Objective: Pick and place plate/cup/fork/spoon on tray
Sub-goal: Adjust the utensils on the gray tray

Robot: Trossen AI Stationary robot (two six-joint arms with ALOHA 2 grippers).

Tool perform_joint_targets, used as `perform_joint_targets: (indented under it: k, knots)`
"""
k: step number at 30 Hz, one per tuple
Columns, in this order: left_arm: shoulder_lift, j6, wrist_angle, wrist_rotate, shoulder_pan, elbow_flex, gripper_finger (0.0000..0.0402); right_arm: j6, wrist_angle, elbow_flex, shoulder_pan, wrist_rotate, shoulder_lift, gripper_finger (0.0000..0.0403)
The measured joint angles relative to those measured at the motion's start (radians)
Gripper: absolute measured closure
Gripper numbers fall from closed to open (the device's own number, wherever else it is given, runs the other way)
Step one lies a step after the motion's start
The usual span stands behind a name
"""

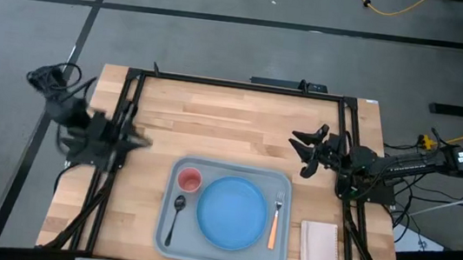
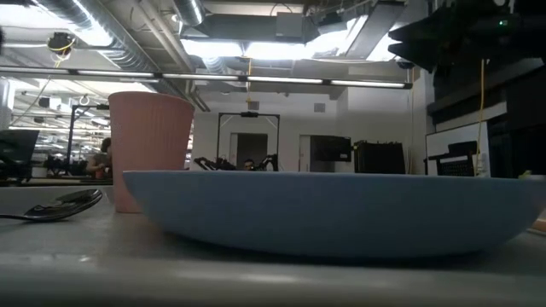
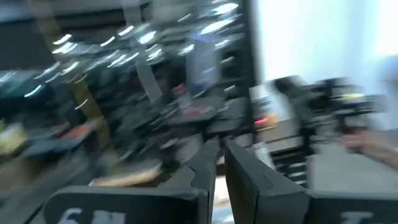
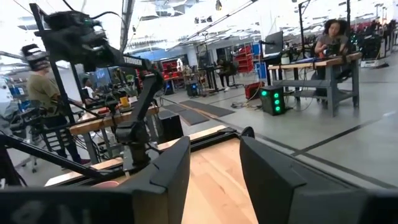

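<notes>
The left end effector sits at the left edge of the surface, its fingers nearly together. The right end effector reaches in from the right edge, its fingers spread apart, holding nothing.

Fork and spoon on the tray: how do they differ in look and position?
The fork has an orange handle and silver tines; the spoon is all dark grey metal. The fork lies straight on one side of the plate, the spoon slightly slanted on the other, below the cup. Both rest flat on the tray, untouched by either gripper.
</notes>
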Motion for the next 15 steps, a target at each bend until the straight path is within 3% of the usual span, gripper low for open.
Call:
perform_joint_targets:
  k: [3, 6, 9, 15]
  knots:
    - [-0.034, -0.13, -0.099, 0.035, 0.147, 0.0, 0.0374, 0.013, -0.019, 0.0, 0.0, -0.025, 0.0, 0.0257]
    - [-0.017, -0.185, -0.134, 0.197, 0.294, -0.01, 0.0374, 0.015, -0.044, 0.0, 0.0, -0.027, 0.0, 0.0257]
    - [-0.003, -0.19, -0.149, 0.422, 0.432, -0.042, 0.0374, 0.016, -0.047, 0.0, 0.0, -0.027, 0.0, 0.0257]
    - [-0.022, -0.239, -0.158, 0.627, 0.673, -0.117, 0.0374, 0.033, -0.055, 0.0, 0.0, -0.029, 0.0, 0.0257]
